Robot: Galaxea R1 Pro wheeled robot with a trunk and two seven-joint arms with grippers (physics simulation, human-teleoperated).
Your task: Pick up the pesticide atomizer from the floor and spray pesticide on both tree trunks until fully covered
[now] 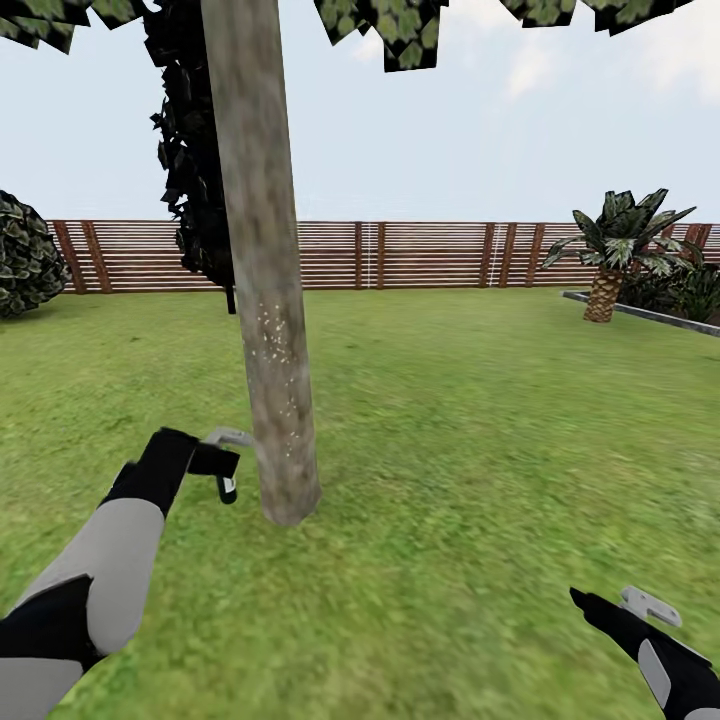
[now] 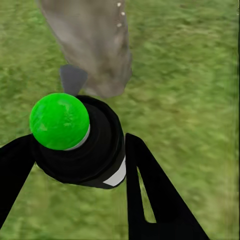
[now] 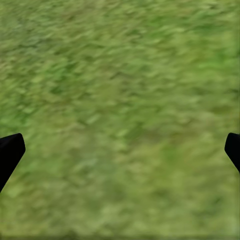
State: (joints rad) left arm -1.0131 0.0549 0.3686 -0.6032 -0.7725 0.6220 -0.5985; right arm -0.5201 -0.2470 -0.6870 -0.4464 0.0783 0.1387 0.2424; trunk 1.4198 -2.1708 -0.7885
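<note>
Left gripper point(image 2: 85, 165) clamps the slim dark pesticide atomizer point(image 2: 82, 145) (green-capped, white label patch) just beside the thick mottled grey-brown tree trunk point(image 1: 268, 300) at its 8 o'clock, while the right gripper point(image 3: 120, 150) hangs spread wide over green lawn point(image 1: 480, 420).

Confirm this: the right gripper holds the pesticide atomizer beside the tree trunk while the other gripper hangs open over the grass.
Wrong arm. The left gripper holds the pesticide atomizer beside the tree trunk, as the left wrist view shows; the right gripper hangs open over the grass.
</note>
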